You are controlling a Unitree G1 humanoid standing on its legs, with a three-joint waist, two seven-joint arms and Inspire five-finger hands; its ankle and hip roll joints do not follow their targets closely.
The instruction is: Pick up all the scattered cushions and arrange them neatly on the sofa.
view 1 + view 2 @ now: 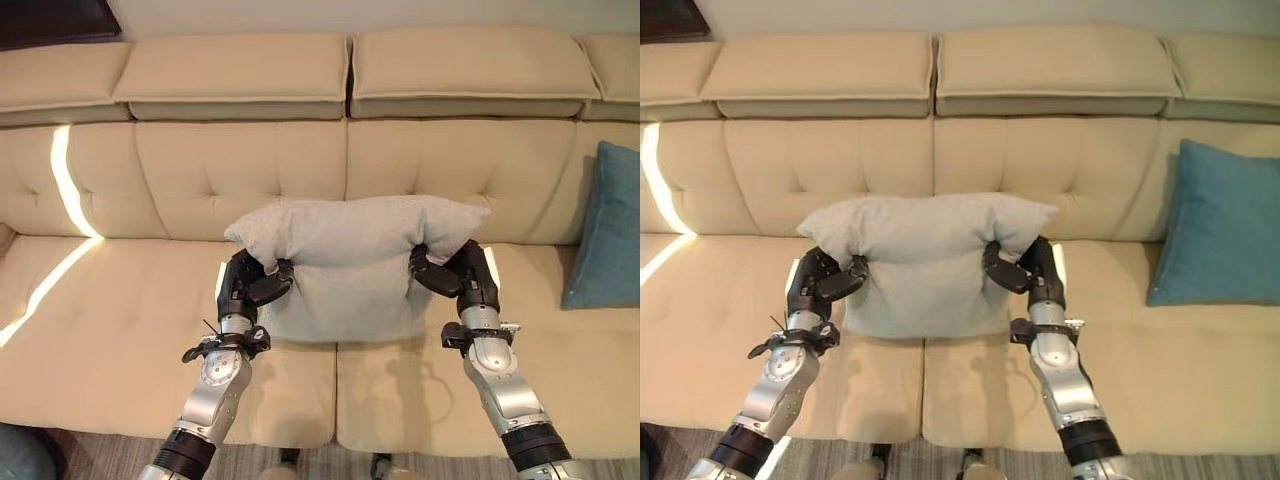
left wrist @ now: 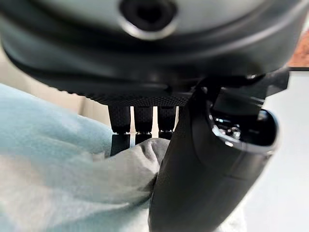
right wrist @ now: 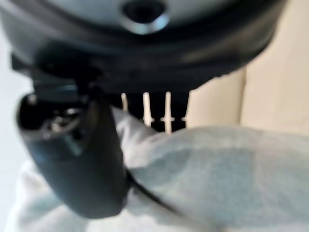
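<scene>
I hold the grey cushion [image 1: 352, 262] between my two hands, in front of the middle of the beige sofa [image 1: 120, 330]. My left hand [image 1: 250, 285] grips the cushion's left side, just below its upper corner, with the thumb pressed across the front of the fabric and the fingers behind it. My right hand [image 1: 455, 272] does the same on the right side, thumb in front, fingers tucked behind. Both hands are clamped on the cushion, and the cloth bunches and dents inward where each one pinches.

In my left wrist view the thumb [image 2: 203, 169] presses into the pale fabric [image 2: 72, 179] while the fingers [image 2: 140, 121] reach past its far side. In my right wrist view the thumb [image 3: 82, 159] likewise digs into the cushion [image 3: 217, 179], with the fingers [image 3: 154, 111] lined up beyond it.

The cushion hangs upright, its top edge wider than the pinched middle, over the seam between the two seat pads, before the tufted backrest. Whether its lower edge touches the seat, I cannot tell.

A teal cushion [image 1: 1220, 230] leans upright against the backrest at the sofa's right end, well apart from my right hand.
</scene>
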